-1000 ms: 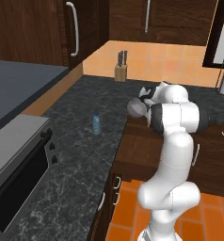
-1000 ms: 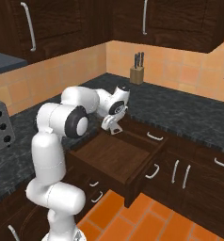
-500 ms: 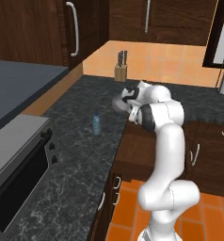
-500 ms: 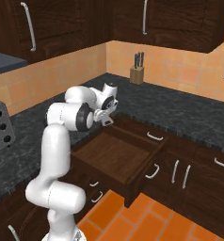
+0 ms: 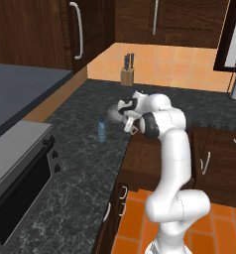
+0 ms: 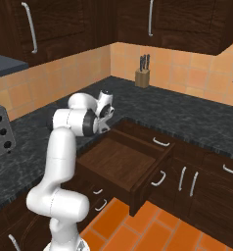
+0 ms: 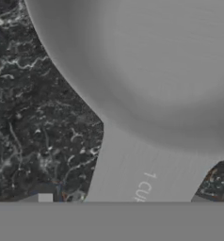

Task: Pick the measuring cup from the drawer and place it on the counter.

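Note:
The measuring cup (image 7: 156, 70) is a shiny grey round bowl. Its flat handle (image 7: 142, 174), stamped "1 CUP", runs toward my gripper (image 7: 121, 199). My fingertips (image 7: 44, 198) stand on either side of the handle, closed on it. From the left base, the cup (image 5: 114, 114) sits low over the dark speckled counter (image 5: 80, 163) at the tip of my gripper (image 5: 124, 118). The dark wood drawer (image 6: 121, 159) stands pulled out beside my gripper (image 6: 104, 112).
A small blue-tinted water bottle (image 5: 101, 130) stands on the counter just left of the cup. A knife block (image 5: 126, 74) is at the back wall and a microwave (image 5: 21, 163) at the near left. The open drawer (image 5: 147, 154) juts out beside the arm.
The hand has swung left from above the drawer to low over the counter near the bottle. The measuring cup has travelled with it.

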